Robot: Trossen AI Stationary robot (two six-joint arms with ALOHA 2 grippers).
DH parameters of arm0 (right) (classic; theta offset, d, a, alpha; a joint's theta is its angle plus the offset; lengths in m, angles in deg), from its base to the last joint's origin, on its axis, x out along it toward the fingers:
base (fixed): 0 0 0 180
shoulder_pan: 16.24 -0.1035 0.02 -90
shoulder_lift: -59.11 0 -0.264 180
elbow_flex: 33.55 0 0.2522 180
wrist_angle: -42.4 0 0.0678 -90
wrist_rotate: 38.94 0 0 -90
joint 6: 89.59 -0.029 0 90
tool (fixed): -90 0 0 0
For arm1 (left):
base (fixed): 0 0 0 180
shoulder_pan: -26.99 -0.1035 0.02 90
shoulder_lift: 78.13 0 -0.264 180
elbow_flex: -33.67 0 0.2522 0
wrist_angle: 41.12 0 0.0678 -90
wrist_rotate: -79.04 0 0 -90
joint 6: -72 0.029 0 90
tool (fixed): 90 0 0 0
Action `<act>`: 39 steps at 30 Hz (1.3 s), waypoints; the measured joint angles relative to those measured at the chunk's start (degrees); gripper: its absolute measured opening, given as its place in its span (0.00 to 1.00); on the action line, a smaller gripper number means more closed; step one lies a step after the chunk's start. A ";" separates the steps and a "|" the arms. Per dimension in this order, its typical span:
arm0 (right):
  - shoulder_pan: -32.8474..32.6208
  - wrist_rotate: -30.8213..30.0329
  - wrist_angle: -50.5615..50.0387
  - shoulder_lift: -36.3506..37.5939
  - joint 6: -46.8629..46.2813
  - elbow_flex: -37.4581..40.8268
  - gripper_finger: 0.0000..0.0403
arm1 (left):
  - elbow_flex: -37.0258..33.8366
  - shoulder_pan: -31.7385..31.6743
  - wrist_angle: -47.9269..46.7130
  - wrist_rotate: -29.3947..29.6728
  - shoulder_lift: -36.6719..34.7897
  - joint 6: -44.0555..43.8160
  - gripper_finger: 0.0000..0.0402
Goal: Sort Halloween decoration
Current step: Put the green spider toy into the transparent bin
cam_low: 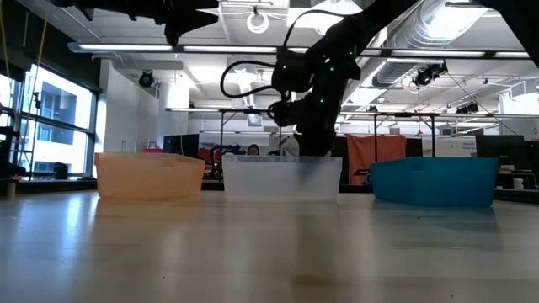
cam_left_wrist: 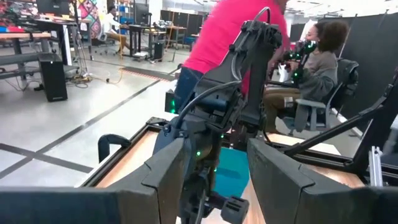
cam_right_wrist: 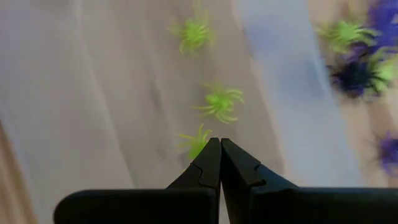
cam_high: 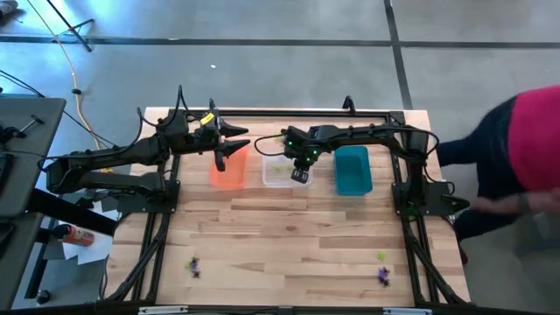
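Table (cam_high: 289, 236) holds scattered Halloween decoration (cam_right_wrist: 221, 102) (legs splayed, no clear axis).

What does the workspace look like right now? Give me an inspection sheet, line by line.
Surface: wooden table, bare in the middle.
Job's things: green spiders in the clear bin; stray spiders near the front left and front right.
Clutter: orange bin, teal bin.
Grippers: right claw shut on a green spider, over the clear bin; left claw open over the orange bin.
Cables: yellow cable on the floor.
Surroundings: person beside the table.
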 joint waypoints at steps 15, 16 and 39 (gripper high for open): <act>0.02 2.28 -0.78 0.12 0.64 -0.06 0.36 | 0.00 0.00 0.04 0.15 0.00 1.90 0.39; 0.02 2.44 -1.39 0.15 1.98 -0.62 0.41 | 0.00 0.00 0.04 0.15 0.00 1.88 0.39; -7.62 20.78 -24.25 43.46 -27.30 15.62 0.59 | 0.00 -0.07 0.04 3.45 0.00 0.00 0.39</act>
